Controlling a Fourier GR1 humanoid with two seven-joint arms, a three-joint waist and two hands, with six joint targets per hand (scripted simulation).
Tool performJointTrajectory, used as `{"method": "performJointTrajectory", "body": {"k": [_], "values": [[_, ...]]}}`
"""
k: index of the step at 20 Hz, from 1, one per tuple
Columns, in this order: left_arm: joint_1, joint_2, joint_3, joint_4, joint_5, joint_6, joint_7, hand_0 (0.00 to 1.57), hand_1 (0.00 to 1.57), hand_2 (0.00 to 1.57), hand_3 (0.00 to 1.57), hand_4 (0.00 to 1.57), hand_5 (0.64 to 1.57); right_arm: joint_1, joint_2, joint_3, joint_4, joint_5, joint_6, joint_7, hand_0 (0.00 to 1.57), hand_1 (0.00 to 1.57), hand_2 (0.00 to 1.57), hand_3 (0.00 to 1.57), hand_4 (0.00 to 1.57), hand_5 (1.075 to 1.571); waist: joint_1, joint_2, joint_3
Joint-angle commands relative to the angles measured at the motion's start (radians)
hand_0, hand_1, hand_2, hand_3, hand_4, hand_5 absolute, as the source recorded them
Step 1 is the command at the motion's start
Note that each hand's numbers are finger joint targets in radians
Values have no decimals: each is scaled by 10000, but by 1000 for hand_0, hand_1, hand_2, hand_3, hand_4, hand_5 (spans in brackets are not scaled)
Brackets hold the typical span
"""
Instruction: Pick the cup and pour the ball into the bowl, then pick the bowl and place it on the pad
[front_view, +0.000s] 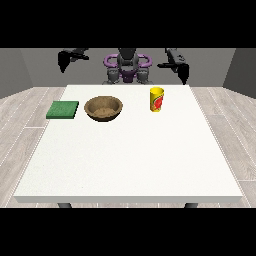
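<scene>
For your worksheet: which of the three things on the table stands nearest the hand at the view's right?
The yellow cup; the bowl and green pad lie farther left.

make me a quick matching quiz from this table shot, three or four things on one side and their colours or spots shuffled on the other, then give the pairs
Things:
1. cup
2. bowl
3. pad
4. hand at the view's right

Descriptions:
A. green, flat on the table, nearest the view's left edge
B. black, raised in the air beyond the table's far edge
C. yellow with a red mark, standing upright
D. brown, between the other two things on the table

Pairs: 1-C, 2-D, 3-A, 4-B
</scene>
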Motion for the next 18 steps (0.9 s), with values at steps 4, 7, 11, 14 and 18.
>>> {"method": "performJointTrajectory", "body": {"k": [4, 7, 11, 14, 18], "values": [[-247, -1061, -494, 2201, -1200, 1012, -2391, 0, 0, 0, 0, 0, 1517, -321, -43, -5, 69, 90, 78, -211, 0, 0, 0, 0, 0, 1571, -410, 533, -1], [-1135, -914, -147, 3680, -1046, 1097, -2996, 0, 0, 0, 0, 0, 1528, -504, 7, 156, 31, 30, 131, 93, 0, 0, 0, 0, 0, 1570, -458, 547, -2], [-1326, -657, -122, 4620, -1123, 908, -3667, 0, 0, 0, 0, 0, 1518, -149, -51, -259, 1362, 285, 482, -1524, 0, 0, 0, 0, 0, 1570, -293, 725, 1], [-1946, -721, 41, 5724, -1102, 1047, -4465, 0, 0, 0, 0, 0, 1519, -475, 250, 151, 984, 597, 16, -1141, 0, 0, 0, 0, 0, 1571, -330, 888, -2], [-2337, -748, -85, 6663, -1338, 1332, -4877, 0, 0, 0, 0, 0, 1520, -818, -7, -181, 1707, 327, 289, -1316, 0, 0, 0, 0, 0, 1571, -255, 843, 0]]}}
